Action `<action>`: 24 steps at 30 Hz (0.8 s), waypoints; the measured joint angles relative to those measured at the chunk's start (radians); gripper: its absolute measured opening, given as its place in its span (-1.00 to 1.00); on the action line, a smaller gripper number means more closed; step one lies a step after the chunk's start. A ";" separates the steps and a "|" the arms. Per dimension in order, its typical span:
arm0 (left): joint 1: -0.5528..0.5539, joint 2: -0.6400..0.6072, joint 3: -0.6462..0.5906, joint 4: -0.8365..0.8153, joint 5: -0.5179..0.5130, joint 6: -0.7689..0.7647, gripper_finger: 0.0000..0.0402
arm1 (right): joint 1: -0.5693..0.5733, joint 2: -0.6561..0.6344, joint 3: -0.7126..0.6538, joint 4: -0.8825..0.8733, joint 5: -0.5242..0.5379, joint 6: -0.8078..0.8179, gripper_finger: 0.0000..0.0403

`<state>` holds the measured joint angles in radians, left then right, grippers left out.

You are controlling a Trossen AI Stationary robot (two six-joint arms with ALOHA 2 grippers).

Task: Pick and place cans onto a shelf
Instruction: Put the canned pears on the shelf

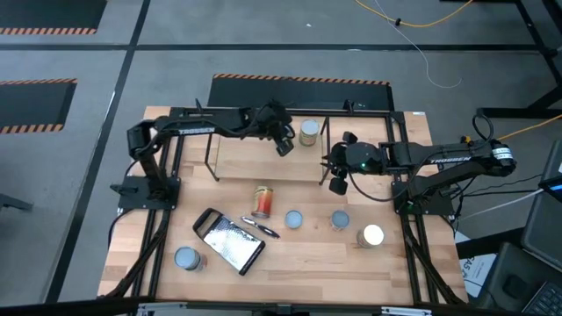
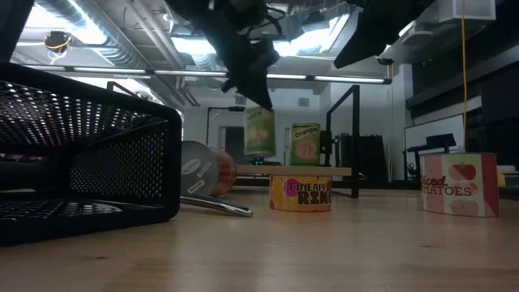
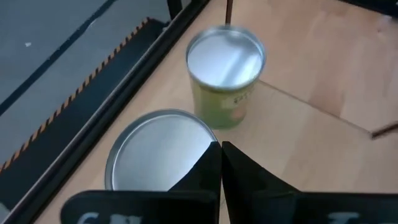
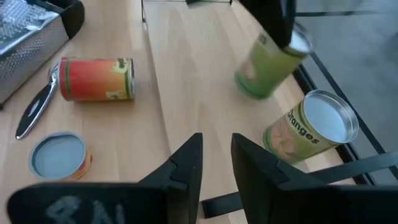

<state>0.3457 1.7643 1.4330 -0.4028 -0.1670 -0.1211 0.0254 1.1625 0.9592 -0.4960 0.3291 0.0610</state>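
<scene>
Bright overhead ceiling lights, backlit silhouetted arms, slight motion blur.

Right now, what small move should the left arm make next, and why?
Probably lower the left gripper straight down a little. Its fingers are shut on the rim of the green can, which hangs tilted just above the shelf board, beside the upright Oranges can, so it cannot be released yet. The right gripper waits open nearby.

Shelf board mostly free; one can occupies right end.
</scene>
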 joint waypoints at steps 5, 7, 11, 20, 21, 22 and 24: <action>-0.001 0.044 0.000 0.035 -0.033 0.000 -1.00 | 0.000 0.000 0.000 0.003 -0.009 -0.027 -0.55; 0.000 0.056 0.000 0.034 -0.053 0.000 -1.00 | 0.000 0.000 0.000 0.010 -0.009 -0.040 -0.55; 0.000 0.064 0.000 0.037 -0.063 -0.001 -1.00 | 0.000 0.000 0.000 0.014 -0.010 -0.044 -0.55; 0.000 0.064 0.000 0.039 -0.091 -0.032 -1.00 | 0.000 0.000 0.000 0.014 -0.010 -0.044 -0.55; -0.001 0.064 0.000 0.039 -0.091 -0.031 -1.00 | 0.000 0.000 0.000 0.014 -0.010 -0.044 -0.55; -0.002 0.064 0.000 0.039 -0.091 -0.031 -1.00 | 0.000 0.000 0.000 0.014 -0.010 -0.044 -0.55; -0.002 0.064 0.000 0.039 -0.091 -0.031 -1.00 | 0.000 0.000 0.000 0.014 -0.010 -0.044 -0.55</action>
<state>0.3439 1.8278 1.4330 -0.3637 -0.2577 -0.1516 0.0254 1.1622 0.9592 -0.4824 0.3187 0.0166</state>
